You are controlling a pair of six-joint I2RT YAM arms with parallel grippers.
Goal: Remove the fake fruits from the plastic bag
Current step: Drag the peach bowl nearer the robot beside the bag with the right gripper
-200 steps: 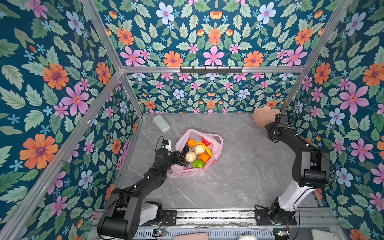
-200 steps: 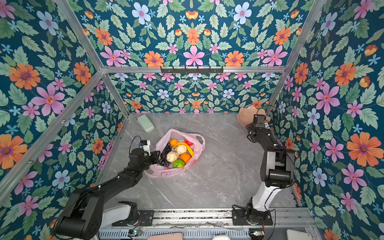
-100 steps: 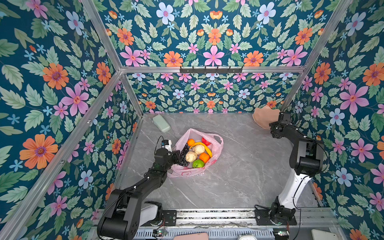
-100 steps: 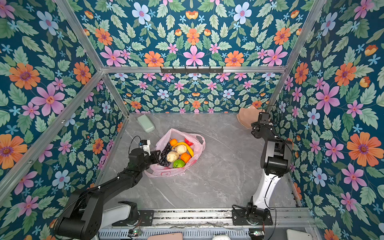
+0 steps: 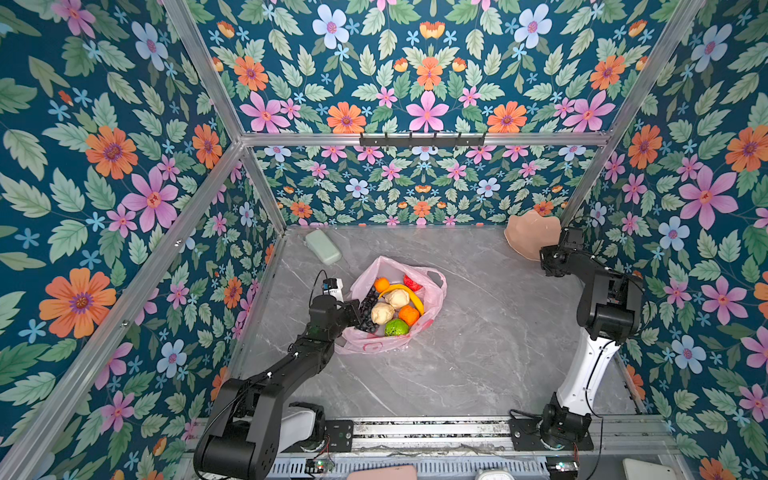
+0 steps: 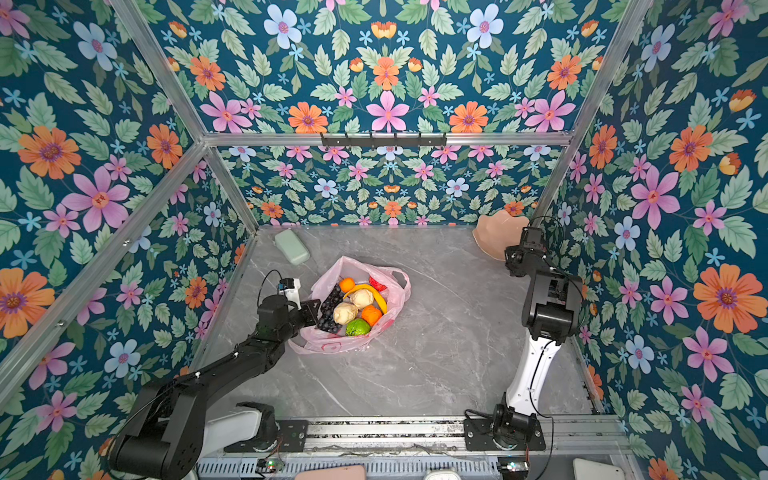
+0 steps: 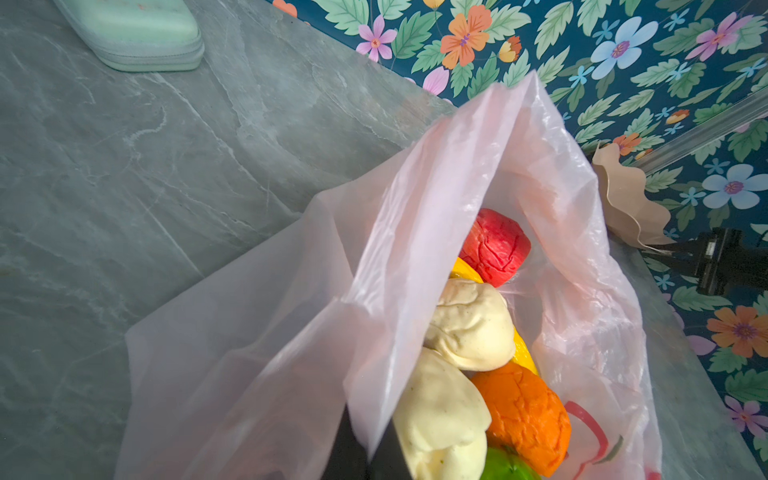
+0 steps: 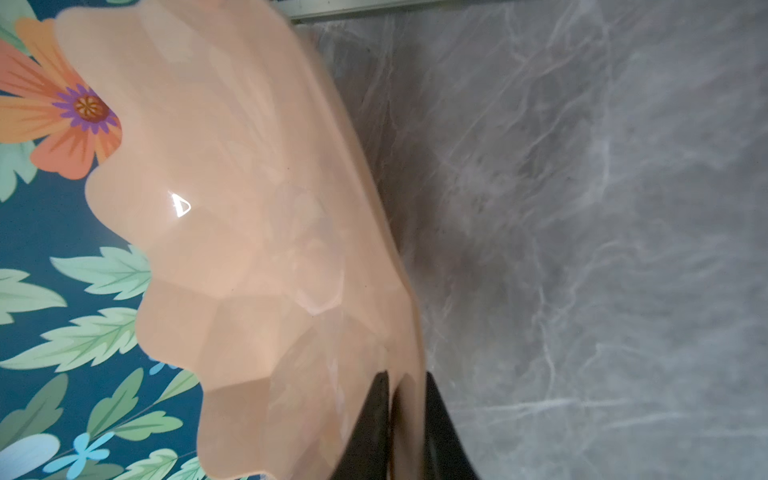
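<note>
The plastic bag [image 5: 376,343] lies open just left of centre in both top views, on the grey marble table [image 5: 478,332], with the fake fruits [image 5: 395,307] heaped inside. The grape bunch [image 5: 368,309] at the heap's left edge is partly covered by the left gripper [image 5: 353,311]. The banana [image 5: 412,293] shows only as a yellow arc behind the cream pieces.

In the left wrist view a fold of pink film hides part of the heap and the green fruit [image 7: 505,467] is cut off at the lower edge. There the dark fingers [image 7: 386,457], also cut off, are clenched on the bag's rim.

At the upper right of the top views the right gripper [image 5: 543,255] meets the tilted peach bowl [image 5: 530,237]. Its tips are hidden there. The blurred right wrist view shows the fingers [image 8: 376,424] clamped on either side of the bowl's rim.

A pale green case [image 5: 323,247] lies apart, up and left of the bag.
</note>
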